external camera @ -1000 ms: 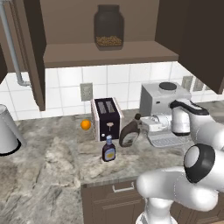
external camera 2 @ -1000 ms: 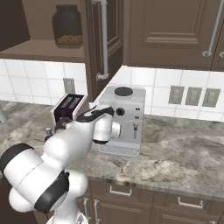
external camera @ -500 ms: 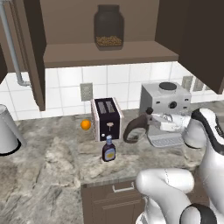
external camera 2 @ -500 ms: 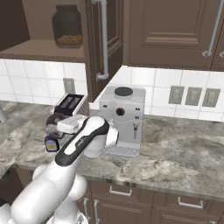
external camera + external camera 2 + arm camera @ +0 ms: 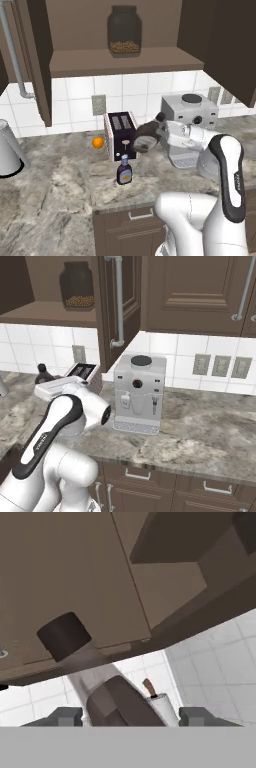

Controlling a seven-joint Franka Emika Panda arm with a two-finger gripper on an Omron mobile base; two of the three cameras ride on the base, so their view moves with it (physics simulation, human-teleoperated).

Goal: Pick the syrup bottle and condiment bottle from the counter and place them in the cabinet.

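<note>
My gripper [image 5: 159, 134] is shut on the syrup bottle [image 5: 146, 139], a brown flask held tilted in the air in front of the toaster, its dark cap up and to the right. In the hand view the syrup bottle [image 5: 116, 701] lies between the two fingertips [image 5: 65, 716], its cap [image 5: 63, 635] pointing at the underside of the cabinet [image 5: 75, 577]. The condiment bottle [image 5: 124, 171], small with a blue cap and yellow label, stands on the counter below the held bottle. The cabinet [image 5: 120, 61] is open above, its shelf board bare right of a jar. From the right, the syrup bottle's cap [image 5: 43, 371] peeks behind my arm.
A dark glass jar [image 5: 124, 30] stands on the cabinet shelf. A black toaster [image 5: 121, 134], an orange [image 5: 98, 142] and a coffee machine [image 5: 192, 116] line the back of the counter. A pale kettle [image 5: 7, 150] sits far left. Open doors [image 5: 35, 55] flank the shelf.
The arm has swung its elbow out to the right, and the syrup bottle in the gripper has risen a little off counter level. The condiment bottle has stayed put.
</note>
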